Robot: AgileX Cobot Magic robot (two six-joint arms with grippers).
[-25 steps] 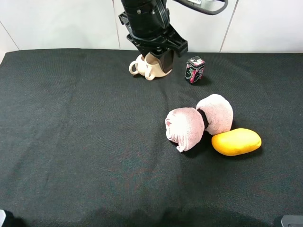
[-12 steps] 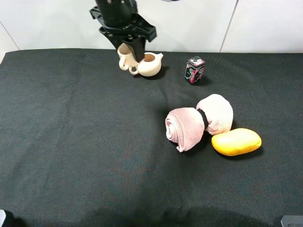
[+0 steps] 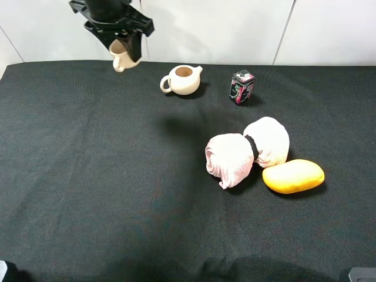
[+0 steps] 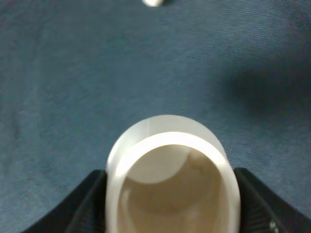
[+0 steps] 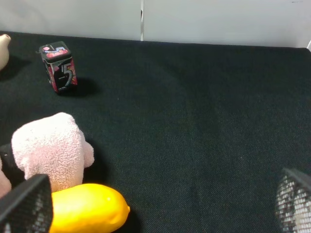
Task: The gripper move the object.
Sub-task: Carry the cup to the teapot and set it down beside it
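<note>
Hand (image 3: 124, 53) aloft over black cloth (image 3: 117, 194), cup (image 3: 120, 61) in grasp.

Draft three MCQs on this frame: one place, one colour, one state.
1. Where is the cup?
A) in the left end effector, left of the teapot
B) inside the teapot
C) out of view
2. Colour of the oval fruit?
A) green
B) red
C) yellow-orange
3. Right end effector?
A) open, empty
B) shut on the oval fruit
C) shut on the cup

A: the left wrist view shows it clamped.
C: plainly yellow-orange in both views.
A: the right wrist view shows it spread wide, nothing held.
</note>
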